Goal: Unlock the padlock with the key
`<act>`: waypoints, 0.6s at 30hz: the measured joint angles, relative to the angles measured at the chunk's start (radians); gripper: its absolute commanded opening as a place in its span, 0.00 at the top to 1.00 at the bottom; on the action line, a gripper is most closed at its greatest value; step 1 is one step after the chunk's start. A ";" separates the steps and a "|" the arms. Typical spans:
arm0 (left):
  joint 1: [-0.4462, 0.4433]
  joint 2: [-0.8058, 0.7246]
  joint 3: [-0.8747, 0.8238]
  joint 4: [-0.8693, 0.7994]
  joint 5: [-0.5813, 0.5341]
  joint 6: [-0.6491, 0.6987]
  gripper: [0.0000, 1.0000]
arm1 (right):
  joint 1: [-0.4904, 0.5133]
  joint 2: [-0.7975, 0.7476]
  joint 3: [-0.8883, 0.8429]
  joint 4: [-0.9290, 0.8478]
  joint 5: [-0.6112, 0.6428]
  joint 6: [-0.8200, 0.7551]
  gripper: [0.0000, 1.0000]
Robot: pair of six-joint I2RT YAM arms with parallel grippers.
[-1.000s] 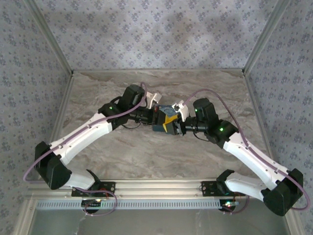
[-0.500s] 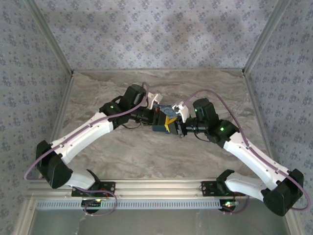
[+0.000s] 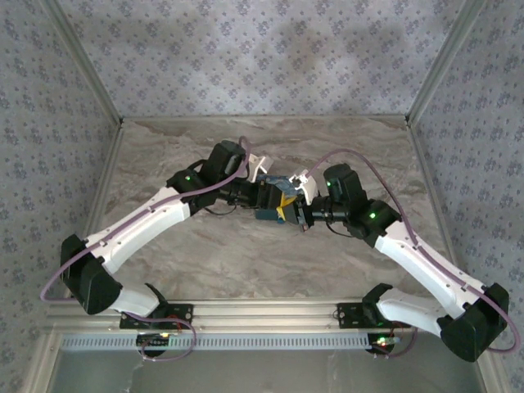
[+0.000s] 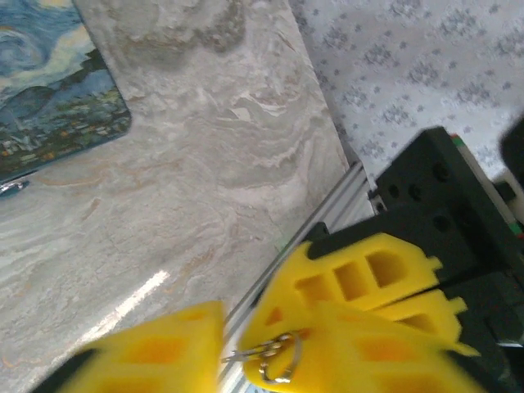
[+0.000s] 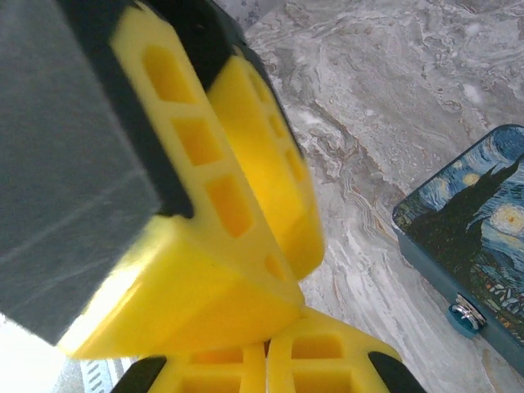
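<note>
Padlock low on the box wall, key held above it

Padlock seems to be the small blue piece with a silver end on the side wall of the box; it is too small to tell its long axis or which way it points. Above the box's middle, the key ring hangs from the right gripper, whose fingers are pressed together on it. The left gripper stands part open around the ring, gripping nothing. Judging by this, the right arm must bring the key down to that wall.

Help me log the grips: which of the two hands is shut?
The right hand: in its own wrist view its two yellow fingers meet with no gap. The left hand differs, its yellow fingers standing apart with a gap between them.
</note>
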 measured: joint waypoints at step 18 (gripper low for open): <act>0.034 -0.291 -0.347 0.378 -0.038 -0.077 0.60 | -0.097 -0.113 -0.148 0.360 -0.051 0.323 1.00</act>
